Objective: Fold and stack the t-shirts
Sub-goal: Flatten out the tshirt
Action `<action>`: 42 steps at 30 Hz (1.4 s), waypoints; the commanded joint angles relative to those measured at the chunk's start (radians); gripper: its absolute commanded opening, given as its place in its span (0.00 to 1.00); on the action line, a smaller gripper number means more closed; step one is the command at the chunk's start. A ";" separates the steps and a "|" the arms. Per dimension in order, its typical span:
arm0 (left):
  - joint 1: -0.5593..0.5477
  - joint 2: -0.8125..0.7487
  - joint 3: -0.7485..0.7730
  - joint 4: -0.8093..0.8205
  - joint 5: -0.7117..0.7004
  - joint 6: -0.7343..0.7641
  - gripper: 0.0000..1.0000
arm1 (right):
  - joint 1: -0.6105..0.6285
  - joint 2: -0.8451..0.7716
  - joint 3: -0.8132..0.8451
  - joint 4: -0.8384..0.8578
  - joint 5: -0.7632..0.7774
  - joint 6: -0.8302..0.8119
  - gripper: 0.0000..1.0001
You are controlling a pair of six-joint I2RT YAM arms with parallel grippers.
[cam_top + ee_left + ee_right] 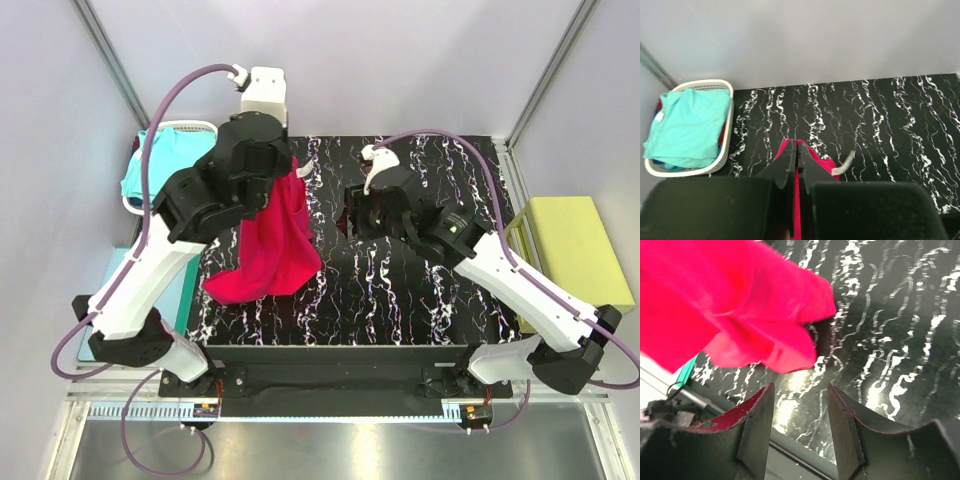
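Observation:
My left gripper (290,172) is shut on the crimson-red t-shirt (272,243) and holds it up so that it hangs down over the left half of the black marbled table (420,290). In the left wrist view the fingers (790,161) pinch red cloth (822,164) with a grey label sticking out. My right gripper (352,215) is open and empty, just right of the hanging shirt, whose lower edge (740,315) hangs in front of it. The turquoise t-shirt (160,160) lies in a white basket (726,145) at the far left.
A yellow-green block (575,250) lies off the table at the right. A light-blue mat (115,285) lies under the left arm at the table's left side. Grey walls close in the back and sides.

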 commanded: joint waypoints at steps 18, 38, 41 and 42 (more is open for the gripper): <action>-0.034 0.014 0.129 0.000 0.092 -0.079 0.00 | 0.100 0.155 0.110 0.159 0.038 -0.033 0.58; -0.044 0.002 0.136 -0.009 0.075 -0.067 0.00 | 0.105 0.235 0.151 0.151 0.028 -0.025 0.45; -0.044 0.000 0.141 -0.010 0.069 -0.058 0.00 | 0.106 0.241 0.134 0.142 0.042 -0.018 0.43; -0.044 -0.001 0.141 -0.009 0.066 -0.056 0.00 | 0.105 0.241 0.131 0.140 0.047 -0.013 0.42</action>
